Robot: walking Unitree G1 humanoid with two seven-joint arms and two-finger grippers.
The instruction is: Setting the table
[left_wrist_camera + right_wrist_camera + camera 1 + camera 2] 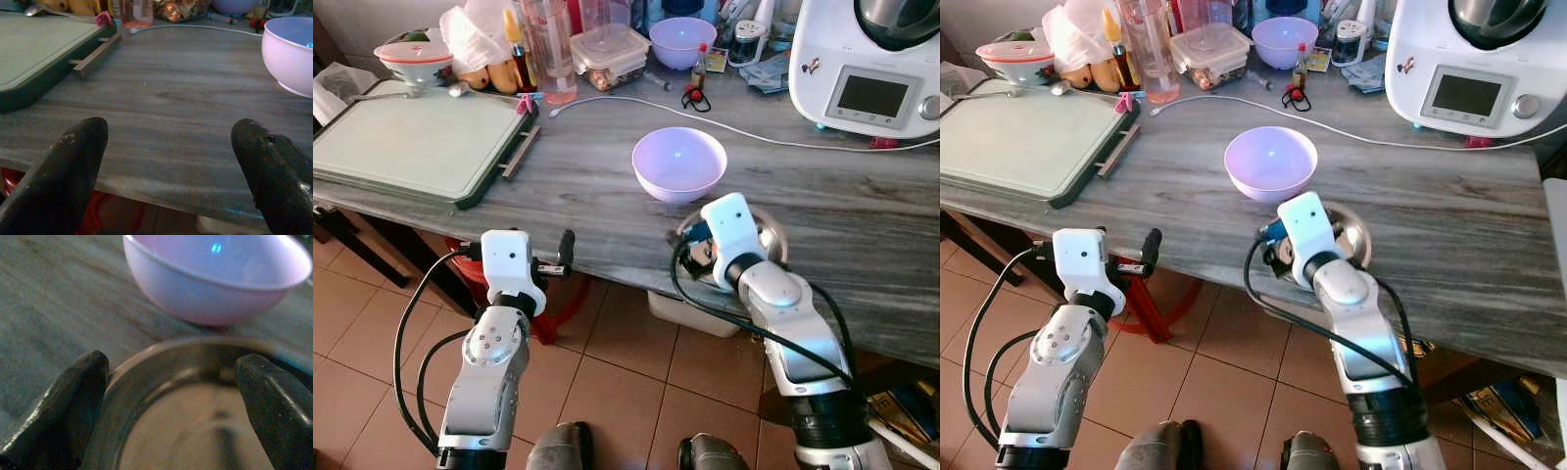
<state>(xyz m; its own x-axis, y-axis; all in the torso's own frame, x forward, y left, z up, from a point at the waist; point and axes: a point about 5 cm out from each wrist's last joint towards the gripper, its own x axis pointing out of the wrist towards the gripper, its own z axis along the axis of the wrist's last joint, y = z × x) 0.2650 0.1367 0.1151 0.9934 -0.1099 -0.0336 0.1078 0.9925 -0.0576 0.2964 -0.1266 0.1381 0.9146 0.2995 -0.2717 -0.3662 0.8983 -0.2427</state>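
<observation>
A lilac bowl (678,162) stands upright in the middle of the grey wooden table (578,186). Just in front of it, near the table's front edge, lies a shallow steel dish (770,235). My right gripper (176,382) is open and low over that dish (195,411), one finger at each side of its far left rim; the lilac bowl (215,284) is right behind. My left gripper (168,147) is open with nothing in it, level with the table's front edge (560,257), left of the bowl (291,54).
A green cutting board (411,137) covers the table's left part. A white kitchen machine (871,69) stands at the back right, its white cable (744,132) running behind the bowl. Another lilac bowl (682,39), containers and bottles crowd the back. A red stool (470,266) stands under the table.
</observation>
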